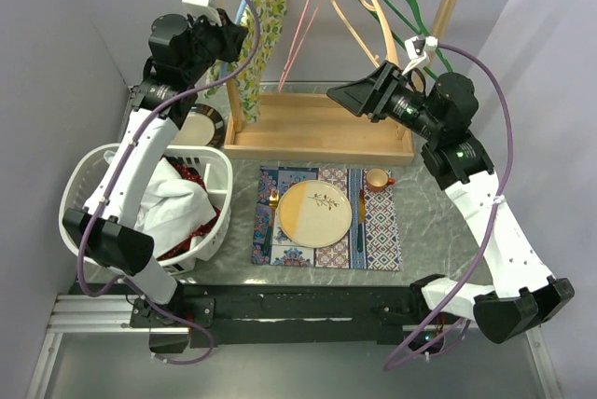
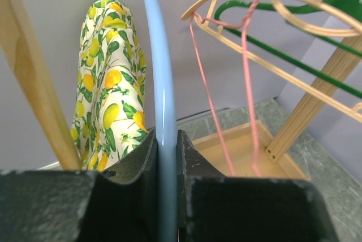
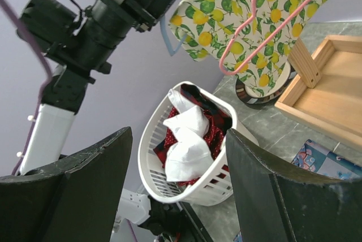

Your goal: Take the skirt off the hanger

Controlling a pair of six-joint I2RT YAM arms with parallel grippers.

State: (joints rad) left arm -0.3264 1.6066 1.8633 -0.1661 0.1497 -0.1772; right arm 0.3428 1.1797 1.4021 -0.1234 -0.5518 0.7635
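The skirt, white cloth printed with yellow lemons, hangs on a light blue hanger at the left end of the wooden rack. In the left wrist view the skirt drapes just left of the hanger's blue bar. My left gripper is shut on that bar, with both pads pressed against it. From the top it shows as my left gripper beside the cloth. My right gripper stands open in front of the rack, holding nothing. Its wrist view looks past open fingers toward the skirt.
Pink, wooden and green hangers share the rail above the rack's base tray. A white laundry basket with red and white clothes sits at left. A bowl, plate and mug lie on the table.
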